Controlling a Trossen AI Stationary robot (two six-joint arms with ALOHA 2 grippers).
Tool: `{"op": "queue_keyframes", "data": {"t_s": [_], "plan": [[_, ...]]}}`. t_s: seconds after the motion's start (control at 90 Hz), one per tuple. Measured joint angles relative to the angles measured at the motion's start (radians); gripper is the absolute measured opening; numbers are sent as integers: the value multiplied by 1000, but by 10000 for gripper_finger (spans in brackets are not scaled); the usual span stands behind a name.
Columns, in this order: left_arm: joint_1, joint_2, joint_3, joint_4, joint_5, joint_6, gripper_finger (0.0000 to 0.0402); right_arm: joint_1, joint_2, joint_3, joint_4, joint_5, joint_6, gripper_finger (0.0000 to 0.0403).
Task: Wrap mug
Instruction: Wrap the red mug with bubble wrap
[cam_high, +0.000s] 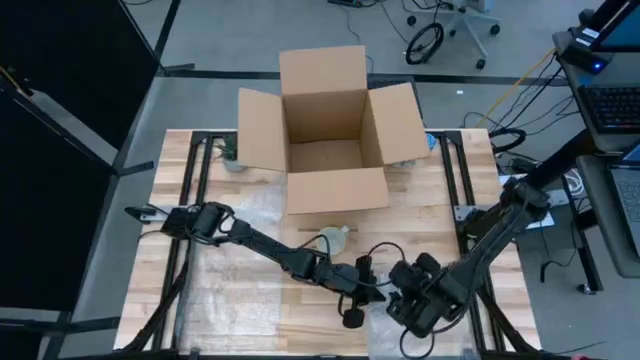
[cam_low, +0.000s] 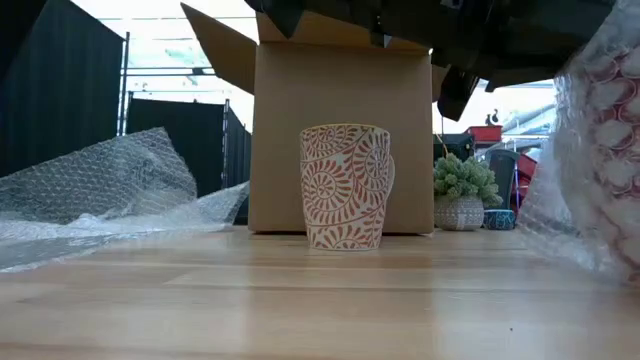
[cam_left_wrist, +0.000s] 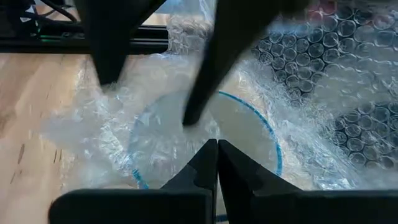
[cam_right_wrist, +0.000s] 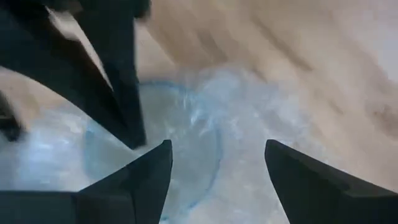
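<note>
**Both grippers low at the front edge, mug standing free mid-surface**

High view: we see the mug (cam_high: 337, 238) upright near the middle of the wooden surface (cam_high: 170, 170), just in front of the open cardboard box (cam_high: 328, 130), apart from both arms. The left gripper (cam_high: 352, 310) and right gripper (cam_high: 402, 305) sit close together near the front edge, over bubble wrap (cam_high: 225, 300) in the front-right part. A small potted plant is left of the box and a small blue item right of it. Black frame rails run along both sides. Beyond the surface we see grey floor, an office chair (cam_high: 455, 25) and cables.

Low view: the mug (cam_low: 346, 186) shows a red swirl pattern and stands on bare wood, with the box (cam_low: 340, 140) close behind it. Crumpled bubble wrap (cam_low: 100, 190) lies left, and more wrap fills the right edge. Open wood in front of the mug. A small potted plant (cam_low: 462, 195) stands behind on the right.

Left wrist view: the left gripper (cam_left_wrist: 217, 163) has its fingers pressed together; whether it pinches the wrap (cam_left_wrist: 329, 81) we cannot tell. A blue-edged round shape (cam_left_wrist: 205, 146) lies under the wrap.

Right wrist view: the right gripper (cam_right_wrist: 217, 162) is spread wide over wrap, wood beyond it.
</note>
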Motion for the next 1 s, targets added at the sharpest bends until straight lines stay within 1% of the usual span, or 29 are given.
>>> {"op": "queue_keyframes", "data": {"t_s": [0.144, 0.244, 0.389, 0.467, 0.522, 0.622, 0.722, 0.822, 0.911, 1.0], "plan": [[0, 0, 0, 5, 1, 1, 0, -2, 118, 6, 11, 13, 28, 240], [0, 0, 0, 1, 1, 2, 0, -2, 151, 11, 13, 13, 30, 240], [0, 0, 4, -3, 1, 0, 0, -1, 129, 5, 6, 18, 30, 240], [-6, -16, 21, -44, 22, 2, 0, 2, 97, 2, 8, 40, 29, 240], [-14, -26, 27, -76, 23, 34, 0, 2, 80, -1, 2, 57, 26, 240], [-32, -57, 36, -167, -22, 96, 0, 5, 61, 0, 4, 82, 26, 240], [-35, -73, 53, -248, -54, 104, 0, 10, 64, 0, 1, 81, 24, 240], [-34, -73, 72, -272, -53, 126, 0, 12, 66, 0, 7, 80, 24, 240], [-24, -58, 76, -247, -50, 132, 0, 12, 66, 0, 7, 84, 23, 240], [-6, -58, 77, -256, -25, 130, 0, 12, 66, 0, 6, 102, 23, 240]]}}
